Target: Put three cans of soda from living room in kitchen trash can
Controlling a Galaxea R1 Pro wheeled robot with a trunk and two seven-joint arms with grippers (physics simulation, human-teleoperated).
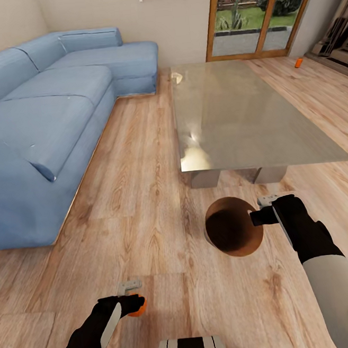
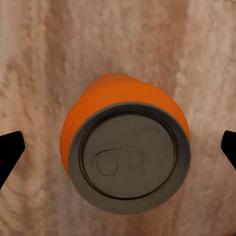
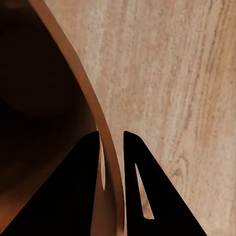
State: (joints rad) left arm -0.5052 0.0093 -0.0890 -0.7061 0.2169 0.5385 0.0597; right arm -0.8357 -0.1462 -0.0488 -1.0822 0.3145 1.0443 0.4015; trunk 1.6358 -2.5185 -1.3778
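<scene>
- Two bright orange soda cans showed: one orange can (image 1: 138, 307) stood upright on the light wooden plank floor (image 1: 146, 219) under the left gripper (image 1: 133, 295), well in front of the coffee table and toward the sofa side; another orange can (image 1: 298, 62) stood on the floor beyond the far right corner of the coffee table.
- The glossy grey rectangular coffee table (image 1: 243, 114) stood beside a pale blue corner sofa (image 1: 41, 117).
- The round trash can (image 1: 233, 227), grey outside and brown inside, hung just in front of the table's near edge.
- In the left wrist view the black fingertips (image 2: 11, 152) were spread wide on either side of the can's grey lid (image 2: 129, 157), not touching it.
- The right gripper (image 3: 112, 162) pinched the trash can's thin rim (image 3: 83, 88), one finger (image 3: 73, 196) inside, one outside.
</scene>
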